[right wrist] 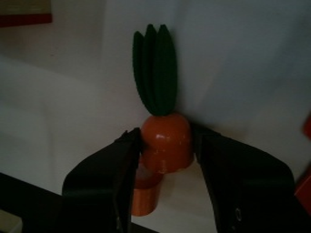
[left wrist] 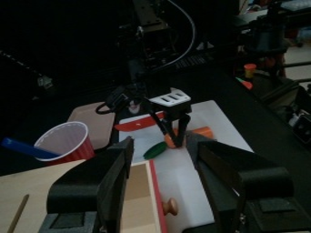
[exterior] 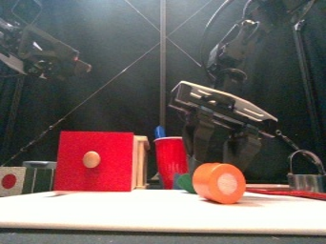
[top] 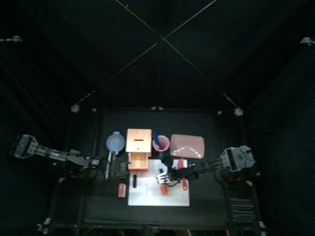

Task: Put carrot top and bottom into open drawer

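While my right gripper [right wrist: 165, 155] hangs low over the white sheet [top: 157, 194] at the front of the table, its two black jaws stand on either side of the carrot top [right wrist: 163, 100], an orange stub with dark green leaves pointing away from my wrist. In my right wrist view the jaws flank the orange body closely, one on each flank, though I cannot tell whether they are pressing it or only just beside it. A second orange piece, the carrot bottom [right wrist: 145, 196], lies just beside the first on the sheet, close under that same jaw pair. From the front, an orange piece with a pale cut face [exterior: 218, 182] lies near and large on the white surface, with my right gripper [exterior: 219, 129] angled down behind it. My left gripper [left wrist: 165, 177] is held above the wooden box [top: 139, 150], jaws standing wide apart with nothing between them; below them I see the light tan drawer [left wrist: 155, 205] with its small round knob. From above, the box sits left of the table's middle, and both carrot pieces are on the sheet to its right, outside the drawer. A red cup [left wrist: 65, 146] with a blue stick in it stands near the box, and a red block with a round knob [exterior: 94, 162] fills the left of the front view.
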Motion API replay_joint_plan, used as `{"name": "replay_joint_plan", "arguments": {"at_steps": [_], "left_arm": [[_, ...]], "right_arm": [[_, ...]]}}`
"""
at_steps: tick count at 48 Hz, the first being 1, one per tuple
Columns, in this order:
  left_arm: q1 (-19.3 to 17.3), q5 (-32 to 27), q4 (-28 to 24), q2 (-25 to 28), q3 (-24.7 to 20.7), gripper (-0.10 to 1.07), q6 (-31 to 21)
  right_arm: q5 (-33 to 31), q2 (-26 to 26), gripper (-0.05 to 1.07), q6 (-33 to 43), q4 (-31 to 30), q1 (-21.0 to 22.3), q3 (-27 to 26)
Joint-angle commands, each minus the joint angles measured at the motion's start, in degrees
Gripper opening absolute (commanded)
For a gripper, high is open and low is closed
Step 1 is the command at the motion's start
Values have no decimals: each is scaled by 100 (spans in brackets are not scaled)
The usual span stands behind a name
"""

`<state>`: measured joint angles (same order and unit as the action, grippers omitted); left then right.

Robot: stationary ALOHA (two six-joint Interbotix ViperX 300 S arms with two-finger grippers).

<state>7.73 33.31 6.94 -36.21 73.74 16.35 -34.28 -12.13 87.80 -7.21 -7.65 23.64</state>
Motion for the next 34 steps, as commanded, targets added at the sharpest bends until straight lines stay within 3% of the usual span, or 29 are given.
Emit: {"name": "replay_joint_plan", "arguments": {"at_steps": [1, 7, 18, 25, 34], "left_arm": [[9, 35, -9, 0, -62, 85, -9], [9, 26, 0, 0, -62, 85, -9], [0, 26, 9, 0, -79, 85, -9], [-26, 26, 9, 9, -88, 85, -9], [-26, 26, 53, 0, -70, 85, -9]], "right_arm": [[-18, 281, 67, -62, -193, 9, -202], [-158, 562, 67, -141, -712, 62, -325], [-185, 861, 67, -141, -2276, 448, -844], [290, 501, 67, -132, -3085, 650, -1336], [976, -44, 67, -141, -3234, 782, -1644]]}}
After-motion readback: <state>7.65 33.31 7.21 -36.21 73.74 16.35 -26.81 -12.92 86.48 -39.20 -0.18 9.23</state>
